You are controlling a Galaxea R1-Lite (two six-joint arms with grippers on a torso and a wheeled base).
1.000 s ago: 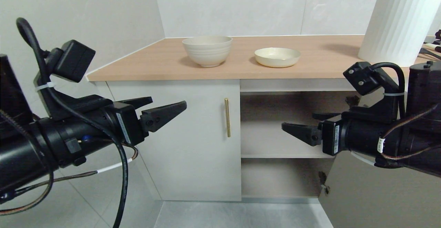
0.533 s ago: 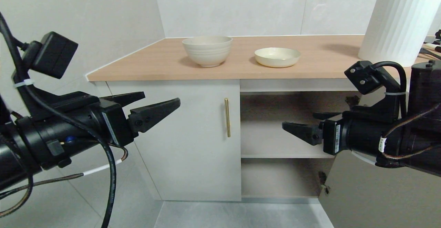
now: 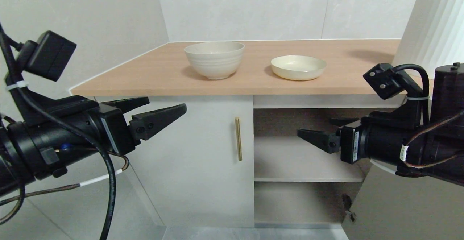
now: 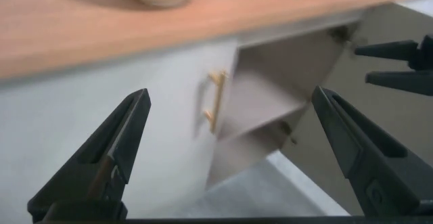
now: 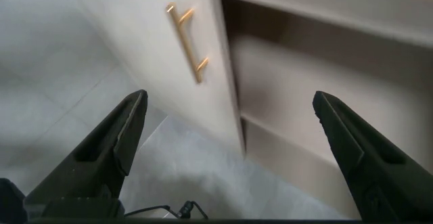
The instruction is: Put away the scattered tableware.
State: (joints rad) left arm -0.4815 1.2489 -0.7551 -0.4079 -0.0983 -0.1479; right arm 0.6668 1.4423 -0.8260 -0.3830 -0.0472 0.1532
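Wooden counter carries a bowl and a shallow dish near its front edge; the left gripper and right gripper, lower, stand wide apart.

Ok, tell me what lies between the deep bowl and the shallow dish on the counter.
Nothing: the head view shows bare countertop between deep bowl and shallow dish.
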